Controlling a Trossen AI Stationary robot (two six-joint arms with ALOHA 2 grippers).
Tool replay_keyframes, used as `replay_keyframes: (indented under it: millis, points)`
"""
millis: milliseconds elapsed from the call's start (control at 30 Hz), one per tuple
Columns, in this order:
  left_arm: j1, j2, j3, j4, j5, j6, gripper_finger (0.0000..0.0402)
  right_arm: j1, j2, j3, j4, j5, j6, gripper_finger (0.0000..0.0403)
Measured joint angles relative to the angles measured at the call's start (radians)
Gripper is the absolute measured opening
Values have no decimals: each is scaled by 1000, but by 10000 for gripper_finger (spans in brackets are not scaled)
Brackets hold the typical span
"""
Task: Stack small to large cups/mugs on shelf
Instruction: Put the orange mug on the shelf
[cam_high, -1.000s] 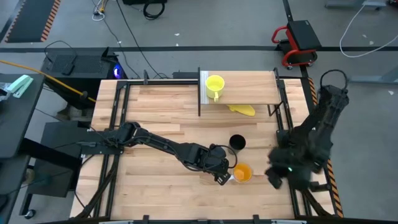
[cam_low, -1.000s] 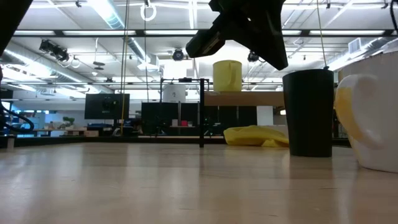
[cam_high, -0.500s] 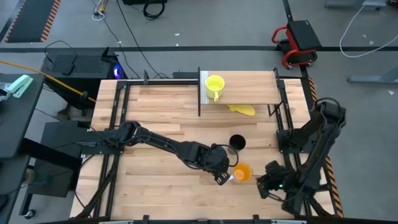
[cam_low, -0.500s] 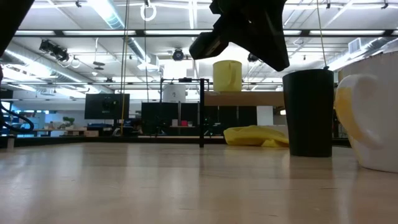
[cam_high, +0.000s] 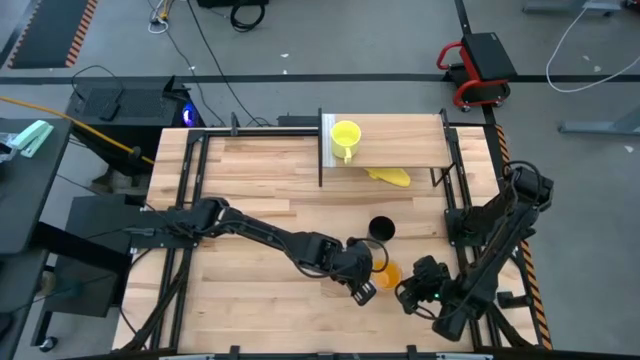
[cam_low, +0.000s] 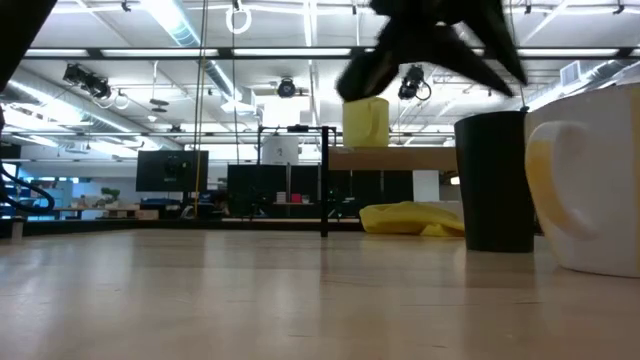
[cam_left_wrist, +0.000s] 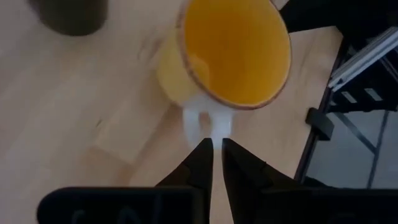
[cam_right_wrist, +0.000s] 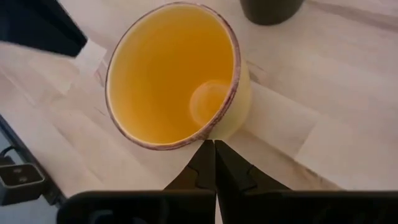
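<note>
The left gripper (cam_left_wrist: 216, 152) is seen right at the white handle (cam_left_wrist: 204, 121) of the orange mug (cam_left_wrist: 233, 53). Its two dark fingers are almost shut, with only a thin gap between them. The tips are just at the handle, but nothing is held yet. In the high view the left gripper (cam_high: 362, 285) is low over the table, just beside the mug.

The right gripper (cam_right_wrist: 214, 163) is on the other side of the orange mug (cam_right_wrist: 177, 74). Its fingers are pressed together and nothing is held. The tips are pointed at the rim.

The orange mug (cam_high: 387, 272) is stood upright near the front of the wood table (cam_high: 250, 170), between the two grippers. The black cup (cam_high: 381, 230) is stood just behind it. The small yellow mug (cam_high: 345, 136) is already set on the shelf (cam_high: 400, 140) at the back. A flat yellow lump (cam_high: 390, 176) is seen under the shelf.

The orange mug is probably hard and smooth, so it could slip or chip if dropped. It is likely not heavy. The handle is thin, so it could twist in a pinch. A firmer hold could be had on the rim wall, with one finger inside and one outside.
</note>
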Motion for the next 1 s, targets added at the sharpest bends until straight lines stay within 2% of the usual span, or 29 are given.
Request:
replay_keyframes:
  millis: [400, 667, 1000]
  points:
    - [0, 41, 1, 32, 46, -26, 37, -43, -3, 0, 2, -3, -31, 1]
    - [-5, 41, 1, 142, 52, -22, 42, -94, -4, 0, 8, -3, -88, 1]
    - [-5, 23, 1, 84, 64, 27, 30, -115, -5, 0, 8, -7, -99, 1]
